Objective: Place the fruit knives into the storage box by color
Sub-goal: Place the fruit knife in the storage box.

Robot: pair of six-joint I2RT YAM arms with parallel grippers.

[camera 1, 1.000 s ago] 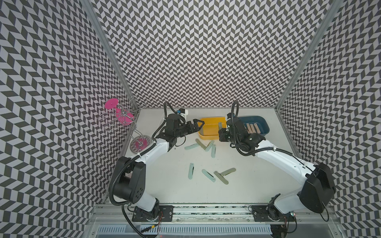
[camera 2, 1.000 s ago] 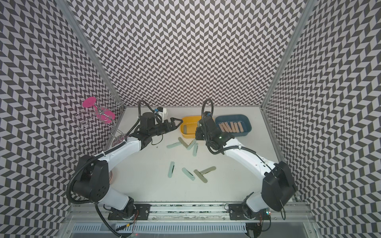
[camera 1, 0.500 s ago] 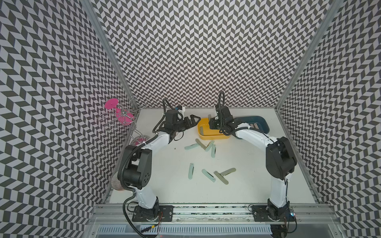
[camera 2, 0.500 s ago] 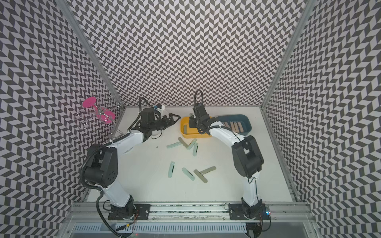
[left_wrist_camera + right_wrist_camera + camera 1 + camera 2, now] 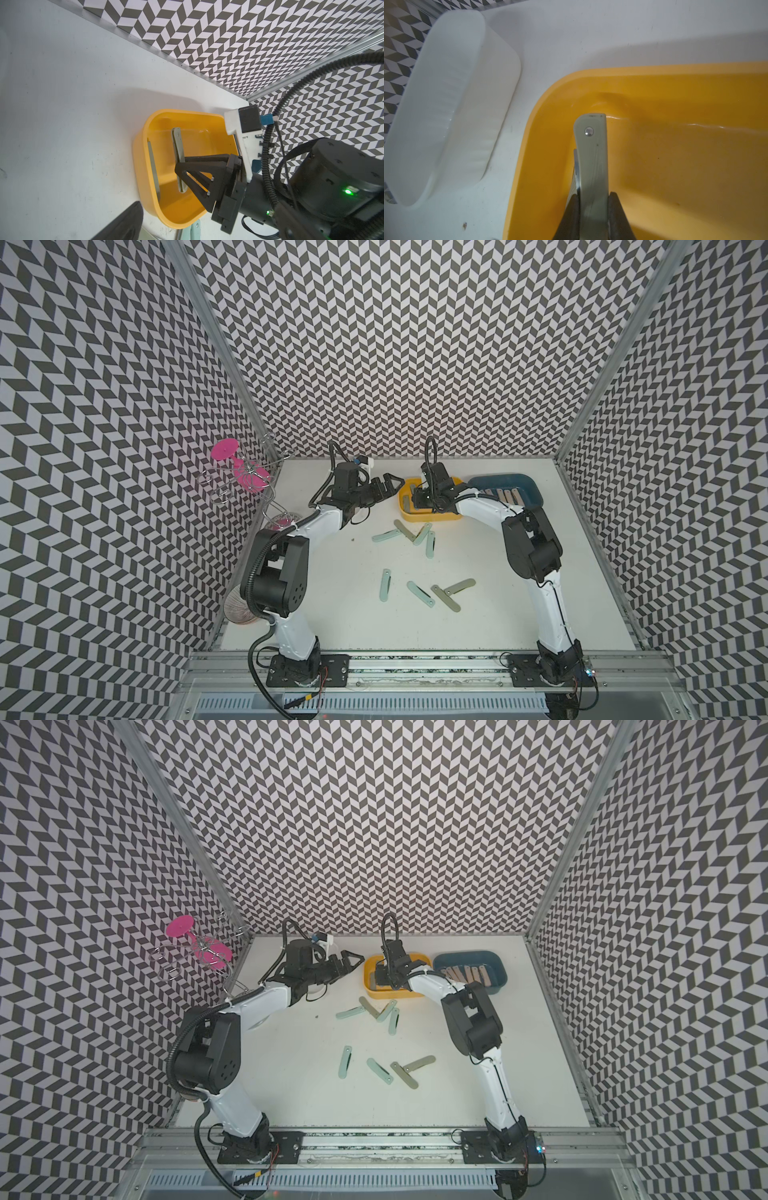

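Chevron walls, white table, knife sorting halfway done

We've got the right gripper clamped on a grey-green knife low inside the yellow box, near a second knife lying along the box wall. A second ago that gripper was higher up and further right, near the blue box; now it's down inside the yellow one. Left gripper hangs just beside the yellow box, jaws apart, nothing in them, roughly where it was. Peach knives lie in the blue box. Eight loose knives, mint and grey-green, haven't budged. White box sits beside the yellow one.
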